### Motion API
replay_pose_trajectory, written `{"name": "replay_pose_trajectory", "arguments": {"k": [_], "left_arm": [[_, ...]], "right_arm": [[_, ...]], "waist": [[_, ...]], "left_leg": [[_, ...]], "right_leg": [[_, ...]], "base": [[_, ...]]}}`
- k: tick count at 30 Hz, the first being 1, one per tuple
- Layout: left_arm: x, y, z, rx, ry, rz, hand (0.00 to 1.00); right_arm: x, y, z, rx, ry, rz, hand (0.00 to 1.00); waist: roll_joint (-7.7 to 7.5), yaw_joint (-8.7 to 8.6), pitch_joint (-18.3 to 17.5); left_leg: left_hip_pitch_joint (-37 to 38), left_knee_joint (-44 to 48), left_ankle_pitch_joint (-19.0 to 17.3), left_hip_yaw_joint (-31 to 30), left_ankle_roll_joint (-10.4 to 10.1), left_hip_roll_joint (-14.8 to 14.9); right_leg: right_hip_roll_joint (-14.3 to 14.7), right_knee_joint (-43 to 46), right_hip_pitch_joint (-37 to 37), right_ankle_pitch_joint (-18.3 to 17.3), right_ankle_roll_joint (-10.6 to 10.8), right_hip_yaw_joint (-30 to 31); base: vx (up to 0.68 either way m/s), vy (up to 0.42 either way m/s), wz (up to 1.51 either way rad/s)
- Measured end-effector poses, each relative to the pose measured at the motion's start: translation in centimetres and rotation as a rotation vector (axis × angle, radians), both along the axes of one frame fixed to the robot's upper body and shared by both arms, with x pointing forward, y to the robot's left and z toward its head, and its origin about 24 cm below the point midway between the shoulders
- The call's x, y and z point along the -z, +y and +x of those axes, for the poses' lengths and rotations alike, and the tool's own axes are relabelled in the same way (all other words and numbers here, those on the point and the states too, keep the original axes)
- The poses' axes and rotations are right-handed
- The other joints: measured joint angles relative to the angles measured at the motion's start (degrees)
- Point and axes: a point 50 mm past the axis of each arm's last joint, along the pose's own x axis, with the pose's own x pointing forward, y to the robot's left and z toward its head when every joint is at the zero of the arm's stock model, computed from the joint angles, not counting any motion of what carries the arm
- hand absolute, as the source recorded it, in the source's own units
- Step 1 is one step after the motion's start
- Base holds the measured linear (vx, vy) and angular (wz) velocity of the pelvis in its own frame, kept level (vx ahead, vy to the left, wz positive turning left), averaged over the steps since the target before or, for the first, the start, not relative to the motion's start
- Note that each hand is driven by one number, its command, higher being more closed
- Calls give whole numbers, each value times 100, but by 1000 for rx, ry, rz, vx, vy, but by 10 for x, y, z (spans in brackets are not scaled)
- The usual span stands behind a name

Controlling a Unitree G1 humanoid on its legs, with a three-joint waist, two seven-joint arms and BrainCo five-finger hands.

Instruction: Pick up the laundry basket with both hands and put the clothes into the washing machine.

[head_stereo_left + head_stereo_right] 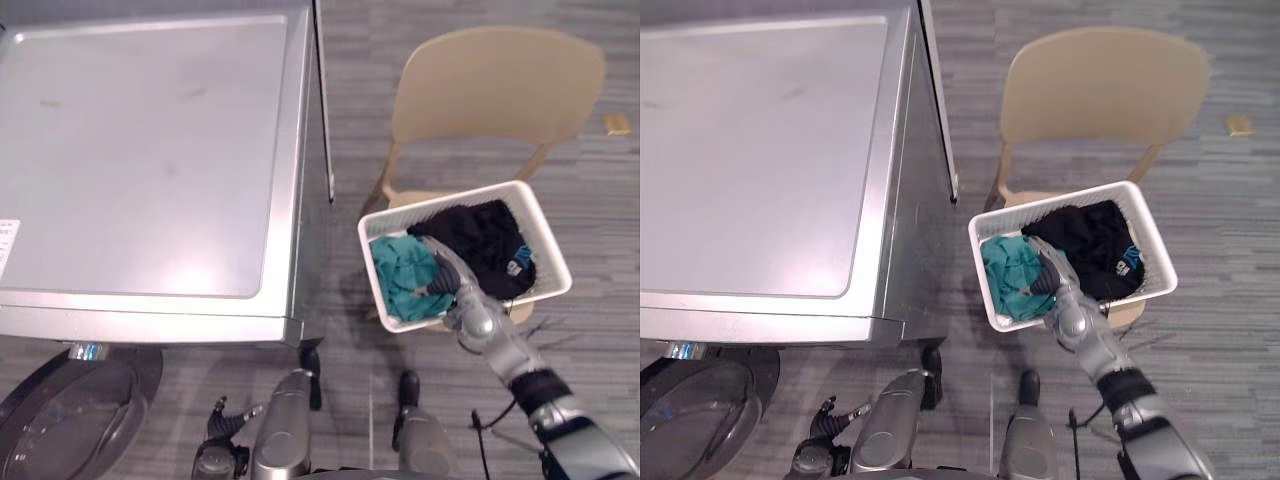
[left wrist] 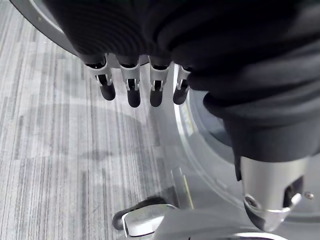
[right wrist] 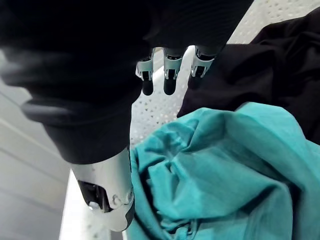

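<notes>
Open and empty, the right hand (image 1: 455, 290) is held over the teal garment (image 1: 395, 270) in the basket (image 1: 548, 245); the washer door (image 1: 60, 430) is found at eight o'clock.

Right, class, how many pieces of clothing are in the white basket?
2: a teal one at the left end of the basket, by the right hand, and a black one filling the rest. More may hide underneath.

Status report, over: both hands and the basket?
Left hand open, low by open washing machine door. Right hand open over teal garment in laundry basket. Basket on chair, not lifted.
</notes>
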Motion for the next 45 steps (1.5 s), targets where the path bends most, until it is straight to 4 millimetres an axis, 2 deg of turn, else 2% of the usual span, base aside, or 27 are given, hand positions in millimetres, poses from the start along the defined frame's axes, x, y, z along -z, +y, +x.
{"name": "replay_pose_trajectory", "arguments": {"k": [2,6,7,11,12,14,19,25,29,32,36,38,40,42,45], "left_arm": [[-1,0,2,-9,-12,-6,0],[-6,-1,15,-38,-66,-13,0],[-8,-2,21,-38,-86,-20,0],[-12,-11,33,-57,-132,-65,0],[-14,-15,38,-61,-145,-80,0],[-16,-16,43,-60,-160,-82,0],[-26,-18,62,-56,-215,-75,0],[-31,-24,71,-48,-246,-90,0],[-31,-24,71,-47,-242,-90,0],[-31,-21,71,-45,-238,-82,0],[-28,-14,65,-48,-205,-63,0],[-24,-10,58,-52,-178,-57,0],[-19,-8,50,-49,-138,-64,0],[-16,-9,46,-51,-115,-67,0],[-8,-8,30,-65,-60,-83,0]], "right_arm": [[-4,-7,6,21,4,-50,0],[-3,-29,15,117,46,-156,0],[-4,-34,16,141,51,-181,0],[-12,-36,22,168,26,-222,0],[-15,-33,25,161,19,-236,100],[-18,-28,28,138,7,-275,100],[-33,-10,38,86,-51,-332,100],[-27,4,38,68,-58,-262,100],[-15,3,26,126,-61,-101,100],[-22,0,19,167,-120,22,100],[-40,10,4,169,-266,161,100],[-39,16,-6,165,-298,222,100],[-32,24,-21,171,-303,318,100],[-23,28,-37,184,-293,399,100],[-13,39,-59,175,-282,506,100]], "waist": [[15,97,31],[83,153,101],[109,235,176],[120,409,202],[143,432,233],[152,442,325],[142,429,338],[93,467,367],[60,422,384],[-4,377,412],[-199,247,392],[-311,222,239],[-448,73,-10],[-506,56,-196],[-554,-28,-535]], "left_leg": [[-122,-45,27,-18,10,-4],[-411,-260,234,-202,44,-83],[-435,-298,267,-252,48,-103],[-711,-469,465,-267,33,-120],[-795,-505,524,-298,17,-115],[-811,-616,611,-321,-5,-116],[-870,-1052,959,-406,-103,-70],[-622,-1476,1226,-408,-192,14],[-220,-1646,1231,-409,-196,-9],[103,-1824,1263,-400,-211,-21],[680,-2274,1385,-283,-247,-10],[864,-2443,1416,-198,-270,-18],[981,-2564,1434,-186,-274,-26],[1144,-2664,1435,-149,-275,-33],[1400,-2797,1434,-119,-276,-45]], "right_leg": [[8,-7,-137,52,-74,-5],[-4,-29,-399,171,-210,-178],[-12,-16,-413,170,-210,-220],[-23,114,-794,167,-210,-301],[-11,185,-909,153,-213,-321],[-12,286,-990,62,-250,-341],[34,423,-1247,-133,-176,-474],[130,429,-1213,-131,-182,-477],[119,366,-866,-128,-185,-479],[123,209,-579,-111,-205,-461],[157,93,-236,-103,-215,-366],[164,10,-141,-95,-202,-291],[164,-42,-64,-76,-171,-295],[161,-82,58,-73,-166,-287],[155,-132,258,-73,-165,-291]], "base": [[17,-2,1],[26,3,22],[9,4,20],[-35,-3,10],[-79,-23,10],[-80,-41,11],[-67,-67,9],[-8,-55,-1],[54,-2,3],[37,4,-4],[31,-10,-13],[48,-3,-21],[73,14,-2],[70,13,-5],[75,19,-2]]}}
